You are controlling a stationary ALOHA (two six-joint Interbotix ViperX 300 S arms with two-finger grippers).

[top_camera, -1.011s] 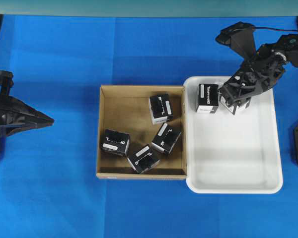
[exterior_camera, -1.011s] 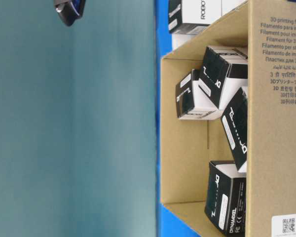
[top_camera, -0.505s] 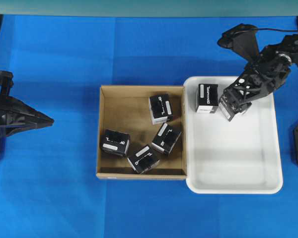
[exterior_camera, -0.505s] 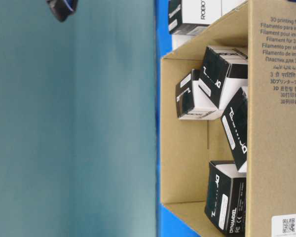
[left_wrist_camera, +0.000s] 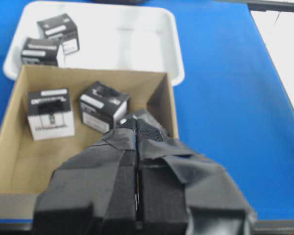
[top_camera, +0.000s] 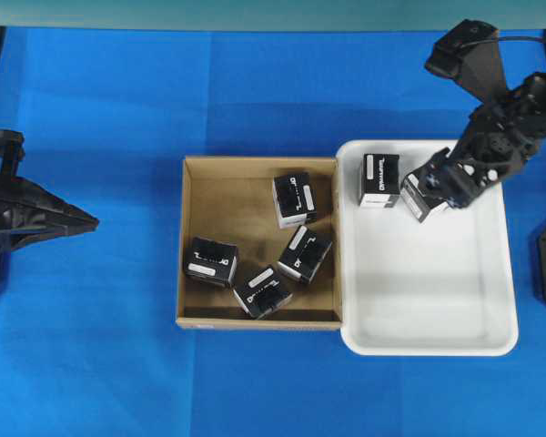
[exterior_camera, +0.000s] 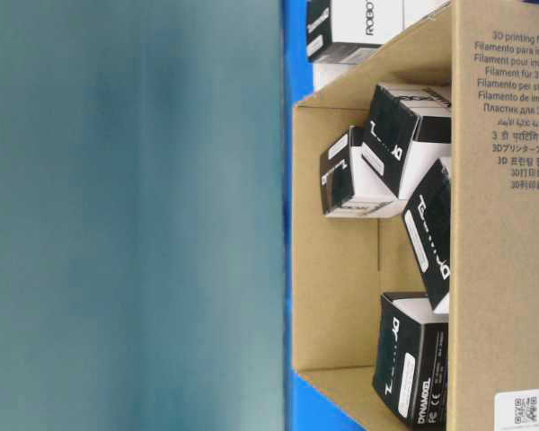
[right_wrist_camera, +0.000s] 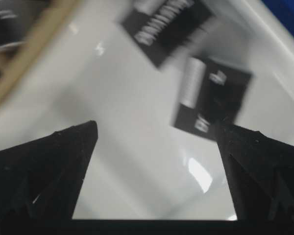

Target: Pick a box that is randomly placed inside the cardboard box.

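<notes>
The cardboard box [top_camera: 232, 205] sits mid-table with several black boxes in it, among them one at the back [top_camera: 294, 199] and one at the front [top_camera: 263, 291]. My right gripper [top_camera: 446, 185] hangs open over the white tray's back, just right of a tilted box [top_camera: 420, 196] lying there. In the right wrist view that box [right_wrist_camera: 210, 98] lies beyond the wide-apart fingers, and nothing is between them [right_wrist_camera: 156, 129]. My left gripper [top_camera: 86, 219] stays at the far left, away from the carton, its jaws pressed together [left_wrist_camera: 136, 125].
The white tray [top_camera: 428, 291] touches the carton's right wall and holds another box [top_camera: 379, 179] upright at its back left. Blue cloth covers the table all round. The table-level view shows the carton's wall [exterior_camera: 503, 269] close up.
The right gripper opened and let go of the box in the tray, then rose and drew back to the right. Its arm left the table-level view. The left arm stayed put.
</notes>
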